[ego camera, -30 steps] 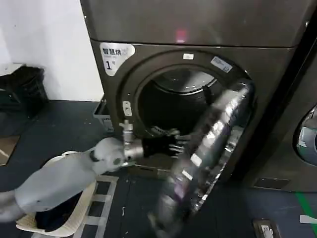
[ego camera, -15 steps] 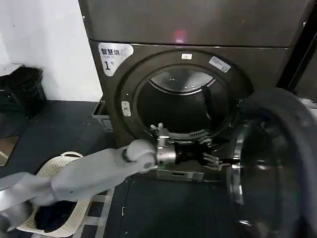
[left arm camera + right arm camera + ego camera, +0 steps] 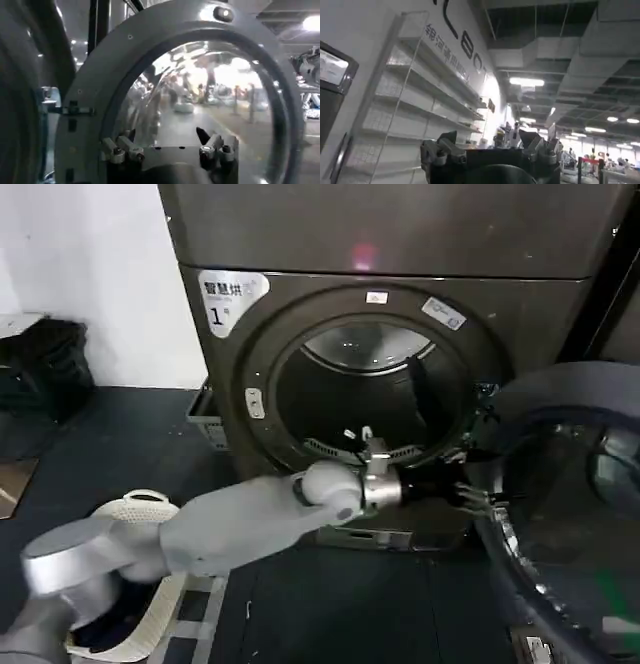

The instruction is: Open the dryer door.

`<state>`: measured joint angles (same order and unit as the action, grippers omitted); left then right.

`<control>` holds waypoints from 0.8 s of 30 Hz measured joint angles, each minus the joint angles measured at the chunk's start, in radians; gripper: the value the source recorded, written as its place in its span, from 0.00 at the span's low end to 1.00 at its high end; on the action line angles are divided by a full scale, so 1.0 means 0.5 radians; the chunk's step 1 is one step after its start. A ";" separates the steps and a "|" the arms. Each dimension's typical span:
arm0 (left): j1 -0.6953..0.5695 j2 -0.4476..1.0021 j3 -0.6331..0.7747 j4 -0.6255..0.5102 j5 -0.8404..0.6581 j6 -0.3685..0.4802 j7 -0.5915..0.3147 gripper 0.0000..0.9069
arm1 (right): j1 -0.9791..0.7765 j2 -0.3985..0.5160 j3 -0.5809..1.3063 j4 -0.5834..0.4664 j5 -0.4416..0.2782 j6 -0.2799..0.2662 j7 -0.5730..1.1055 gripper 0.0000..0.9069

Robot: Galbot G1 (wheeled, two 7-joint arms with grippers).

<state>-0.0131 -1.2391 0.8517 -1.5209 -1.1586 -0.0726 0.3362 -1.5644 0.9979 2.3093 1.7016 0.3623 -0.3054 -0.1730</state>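
Note:
The dryer (image 3: 520, 304), dark metal with a white "1" sticker (image 3: 232, 294), has its round drum opening (image 3: 360, 389) uncovered. The dryer door (image 3: 570, 484) stands swung wide to the right, its grey inner side and glass toward me. My left arm reaches across from the lower left. Its left gripper (image 3: 476, 492) is at the door's inner rim, near the hinge side. In the left wrist view the left gripper (image 3: 167, 137) is open, nothing between its fingers, and faces the dryer door (image 3: 90, 90) close up. My right gripper (image 3: 487, 140) is open and points up at a ceiling and shelves.
A white laundry basket (image 3: 135, 509) with dark clothes sits on the floor at the lower left, under my left arm. A grey crate (image 3: 205, 419) stands beside the dryer's left side. A dark heap (image 3: 40, 369) lies by the left wall.
The door has swung from half open to wide open on the right. My left gripper has followed it rightward across the drum opening.

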 joint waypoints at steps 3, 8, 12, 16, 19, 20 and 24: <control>-0.015 -0.073 -0.015 0.049 0.008 -0.030 -0.004 1.00 | 0.000 0.000 0.006 -0.018 0.000 0.007 0.000 1.00; -0.018 -0.187 -0.030 0.108 0.015 -0.045 -0.014 1.00 | -0.009 0.000 0.020 -0.040 0.000 0.018 0.001 1.00; -0.012 -0.204 -0.031 0.102 0.033 -0.050 -0.017 1.00 | -0.018 -0.001 0.039 -0.057 0.000 0.019 0.001 1.00; -0.008 -0.151 -0.035 0.079 0.179 -0.174 -0.076 1.00 | -0.004 -0.020 0.047 -0.081 0.087 0.046 0.054 1.00; 0.004 -0.056 -0.034 0.034 0.218 -0.333 -0.079 1.00 | 0.015 -0.032 0.044 -0.083 0.143 0.082 0.054 1.00; 0.012 -0.012 -0.032 0.009 0.234 -0.386 -0.093 1.00 | 0.025 -0.034 0.041 -0.086 0.146 0.092 0.057 1.00; 0.069 0.203 -0.019 -0.145 0.366 -0.638 -0.261 1.00 | 0.058 -0.049 0.024 -0.086 0.152 0.162 0.054 1.00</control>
<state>0.0214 -1.1378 0.8423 -1.5933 -0.9755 -0.3914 0.2058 -1.5355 0.9736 2.3213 1.6585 0.4382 -0.2245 -0.1460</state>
